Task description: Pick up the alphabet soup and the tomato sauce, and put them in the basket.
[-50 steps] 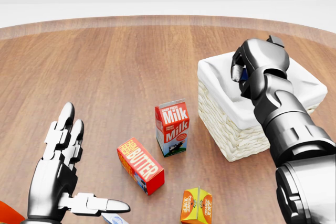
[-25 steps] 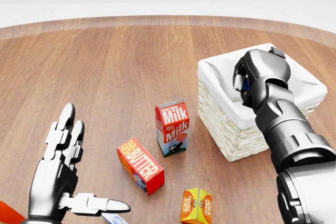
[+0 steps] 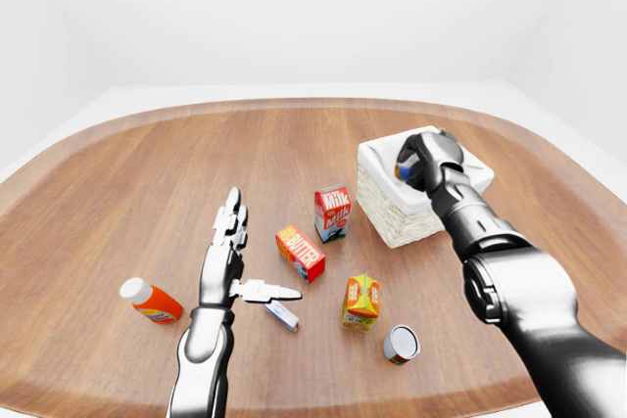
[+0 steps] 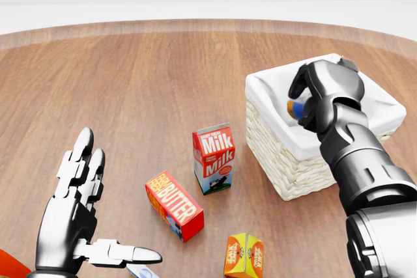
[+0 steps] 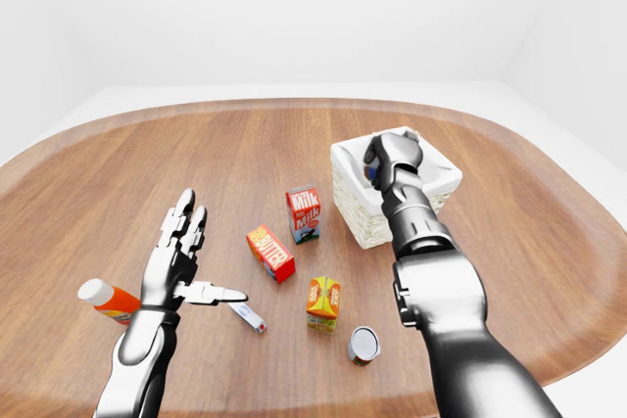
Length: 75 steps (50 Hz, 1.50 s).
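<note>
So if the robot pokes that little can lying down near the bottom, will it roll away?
Probably yes. The can lies on its side on the smooth wooden table, so a push across its round wall would likely roll it. It looks stiff, probably metal, so it should not squash. The orange carton stands close and might stop it.

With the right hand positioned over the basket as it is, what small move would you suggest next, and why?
Probably keep opening the fingers and let go. The right hand sits above the basket, inside its white-lined rim, already opening around a small can whose blue and orange side shows between the fingers. The label cannot be read. A second can lies on the table near the bottom edge, not yet picked up.
</note>
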Motion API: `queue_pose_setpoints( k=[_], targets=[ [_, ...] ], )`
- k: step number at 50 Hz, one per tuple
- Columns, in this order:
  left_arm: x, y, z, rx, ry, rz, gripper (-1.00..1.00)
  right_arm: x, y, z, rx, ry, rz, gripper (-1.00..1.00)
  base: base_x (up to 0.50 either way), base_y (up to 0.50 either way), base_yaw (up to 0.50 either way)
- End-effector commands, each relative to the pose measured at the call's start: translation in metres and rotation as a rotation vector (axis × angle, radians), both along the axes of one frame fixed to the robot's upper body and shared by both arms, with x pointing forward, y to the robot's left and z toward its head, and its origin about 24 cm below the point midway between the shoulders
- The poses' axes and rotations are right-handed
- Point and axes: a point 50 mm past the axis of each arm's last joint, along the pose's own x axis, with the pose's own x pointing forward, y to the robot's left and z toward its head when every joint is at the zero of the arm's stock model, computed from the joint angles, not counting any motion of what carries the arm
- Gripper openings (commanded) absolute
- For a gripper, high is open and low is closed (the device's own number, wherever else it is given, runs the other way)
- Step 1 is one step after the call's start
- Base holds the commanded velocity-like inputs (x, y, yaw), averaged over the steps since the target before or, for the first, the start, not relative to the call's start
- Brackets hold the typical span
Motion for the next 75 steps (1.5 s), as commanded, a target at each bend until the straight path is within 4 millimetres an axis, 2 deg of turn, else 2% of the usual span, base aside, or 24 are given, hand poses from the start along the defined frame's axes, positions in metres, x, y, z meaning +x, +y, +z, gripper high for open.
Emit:
queue_pose_setpoints(
  k=[1,20,38,45,52,66,75],
  targets=[
    [0.002,0.003,0.001,0.013,-0.007,0.038,1.00,0.002,0.000,0.007,-0.002,-0.037,-0.001,1.00,0.00,0.00,0.00],
    [0.002,0.003,0.001,0.013,-0.007,0.039,1.00,0.001,0.000,0.004,0.006,-0.031,-0.005,1.00,0.00,0.00,0.00],
    [0.002,0.003,0.001,0.013,-0.007,0.039,1.00,0.004,-0.001,0.016,0.004,-0.065,-0.005,1.00,0.00,0.00,0.00],
    [0.002,0.003,0.001,0.013,-0.007,0.039,1.00,0.006,-0.003,0.026,0.088,-0.110,-0.027,1.00,0.00,0.00,0.00],
    [0.002,0.003,0.001,0.013,-0.007,0.039,1.00,0.006,-0.003,0.027,0.163,-0.131,-0.047,1.00,0.00,0.00,0.00],
    [0.002,0.003,0.001,0.013,-0.007,0.038,1.00,0.003,-0.008,0.020,0.370,-0.142,-0.101,1.00,0.00,0.00,0.00],
    [0.002,0.003,0.001,0.013,-0.007,0.039,1.00,0.004,-0.001,0.019,0.524,-0.169,-0.045,1.00,0.00,0.00,0.00]
  ],
)
